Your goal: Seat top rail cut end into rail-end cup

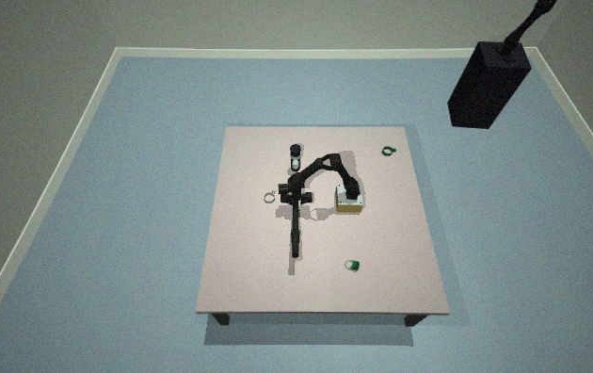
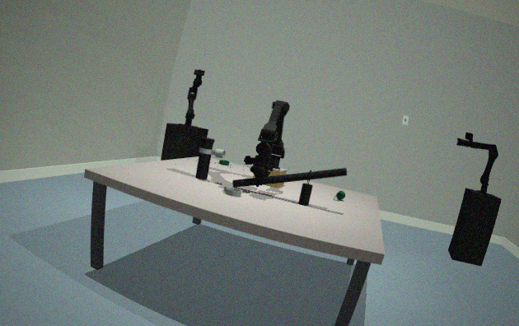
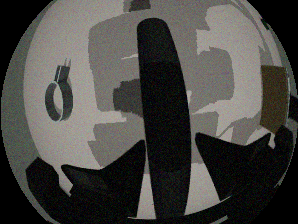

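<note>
The long black rail slopes, its end toward the big post lower and clear of that post. It crosses over the short post; the loop cap is too small and dark to make out. The big post stands upright. The pale end cup hangs on its band near the top, above the rail end's level. My gripper is partly open, its fingers on either side of the rail; a thin gap shows at the right finger.
A grey ring clamp lies beside the rail. A tan box is under the arm's base. A green clamp and a green cap lie farther off on the table.
</note>
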Available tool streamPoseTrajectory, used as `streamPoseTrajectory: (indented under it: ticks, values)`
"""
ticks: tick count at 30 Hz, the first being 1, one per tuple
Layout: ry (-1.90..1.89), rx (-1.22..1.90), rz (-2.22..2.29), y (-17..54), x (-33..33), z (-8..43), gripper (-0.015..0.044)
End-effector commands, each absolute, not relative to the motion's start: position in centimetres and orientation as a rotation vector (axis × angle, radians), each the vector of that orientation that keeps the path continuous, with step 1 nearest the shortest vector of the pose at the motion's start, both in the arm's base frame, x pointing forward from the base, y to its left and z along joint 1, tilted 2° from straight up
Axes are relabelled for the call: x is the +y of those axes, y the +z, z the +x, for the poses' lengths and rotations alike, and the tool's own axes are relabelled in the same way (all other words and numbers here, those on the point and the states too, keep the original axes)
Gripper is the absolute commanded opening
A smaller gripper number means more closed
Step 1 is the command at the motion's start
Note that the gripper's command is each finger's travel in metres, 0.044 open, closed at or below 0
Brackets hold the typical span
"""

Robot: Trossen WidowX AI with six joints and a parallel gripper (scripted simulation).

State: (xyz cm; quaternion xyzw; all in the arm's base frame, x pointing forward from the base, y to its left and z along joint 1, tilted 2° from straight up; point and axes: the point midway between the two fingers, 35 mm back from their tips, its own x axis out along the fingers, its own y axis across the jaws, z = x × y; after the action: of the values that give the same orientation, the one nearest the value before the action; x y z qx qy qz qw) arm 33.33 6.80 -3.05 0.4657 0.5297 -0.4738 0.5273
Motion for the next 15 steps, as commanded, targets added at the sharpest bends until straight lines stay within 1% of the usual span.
streamPoseTrajectory:
  ticks: [1,11,15]
  values:
    - [-1.135,1.266,1.120,-3.12,6.84,33.33,0.0197]
    - [-1.135,1.266,1.120,-3.12,6.84,33.33,0.0130]
    - [-1.135,1.266,1.120,-2.72,6.81,33.47,0.0025]
